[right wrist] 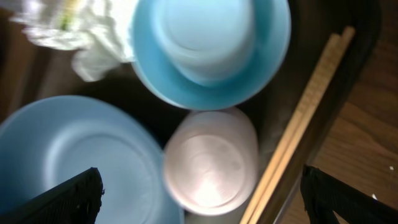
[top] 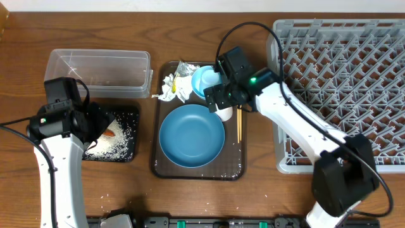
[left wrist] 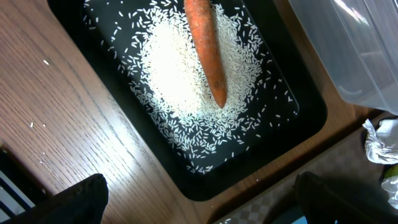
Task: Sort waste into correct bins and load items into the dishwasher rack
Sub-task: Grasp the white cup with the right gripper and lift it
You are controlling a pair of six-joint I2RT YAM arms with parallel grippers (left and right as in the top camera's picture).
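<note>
Five items to load, and nothing is visible in the dishwasher rack point(top: 342, 82), which sits right of the brown tray point(top: 197, 174).
- Clear tub point(top: 101, 69): on the bench, left of the tray at the back.
- Big blue plate point(top: 192, 135): on the tray, centre-front. It's probably rigid, slick and the heaviest piece. Grip at the rim, with the wall between the fingers.
- Small light blue bowl point(right wrist: 211, 56): at the tray's back edge, with the pale blue cup point(right wrist: 205, 31) sitting in it. The cup likely has to come out first.
- Pale pink cup point(right wrist: 211, 162): on the tray just beside the plate and the bowl, seemingly base-up. It's likely light, smooth and round, so straddle the wall and squeeze gently.
- Right pincer point(right wrist: 200, 186): hovers over the pink cup, spread wide and empty.
- Chopsticks point(right wrist: 298, 124): along the tray's right side. They're thin and stiff and will roll, so pinch the pair mid-length.
- Tissue point(top: 169, 88) and wrapper point(top: 185, 68): at the tray's back-left. Both are soft and near weightless.
- Carrot point(left wrist: 208, 50) and rice point(left wrist: 180, 81): in the black tray point(left wrist: 298, 118), left of the brown tray.
- Left pincer point(left wrist: 199, 196): above the black tray, wide and empty.
</note>
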